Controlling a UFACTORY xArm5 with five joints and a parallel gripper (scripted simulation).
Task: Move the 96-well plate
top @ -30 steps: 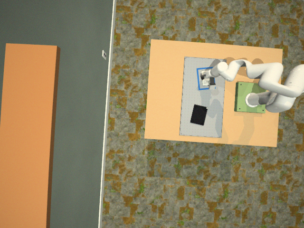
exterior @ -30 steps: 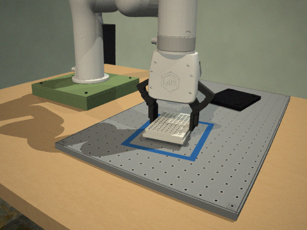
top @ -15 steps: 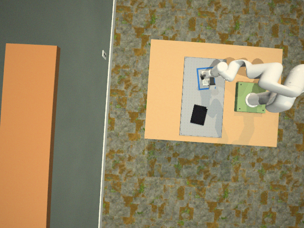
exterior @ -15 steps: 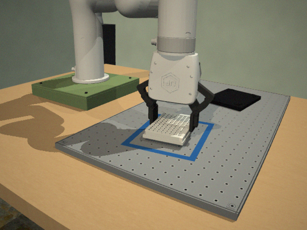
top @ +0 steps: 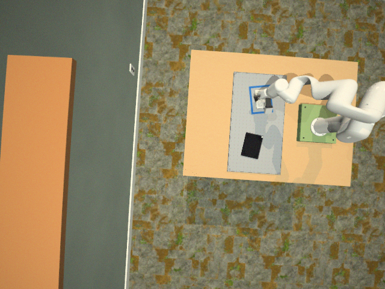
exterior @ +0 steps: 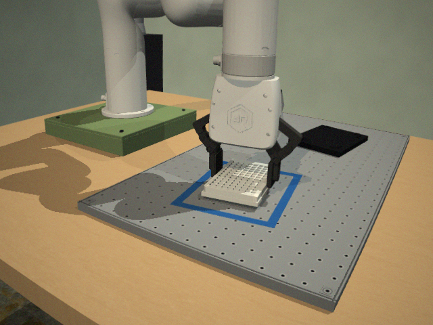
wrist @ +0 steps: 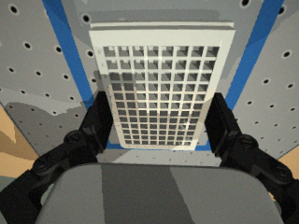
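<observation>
The white 96-well plate [exterior: 237, 183] lies right way up, low on or just above the grey deck, inside the blue taped outline B1 [exterior: 238, 197]. Its long sides run along the outline's long sides. My gripper [exterior: 243, 171] stands straight over it, its two black fingers against the plate's long sides, shut on it. In the wrist view the plate [wrist: 161, 86] fills the middle between the fingers, with blue tape on both sides. In the overhead view the plate [top: 260, 103] sits within the blue outline [top: 260, 99]. The black plate nest N1 [exterior: 331, 139] is empty.
The grey perforated deck [exterior: 258, 217] lies on the wooden table. The arm's green base block [exterior: 120, 127] stands behind and to the left. The nest also shows in the overhead view [top: 251, 145]. A long orange bench [top: 32, 171] stands far off.
</observation>
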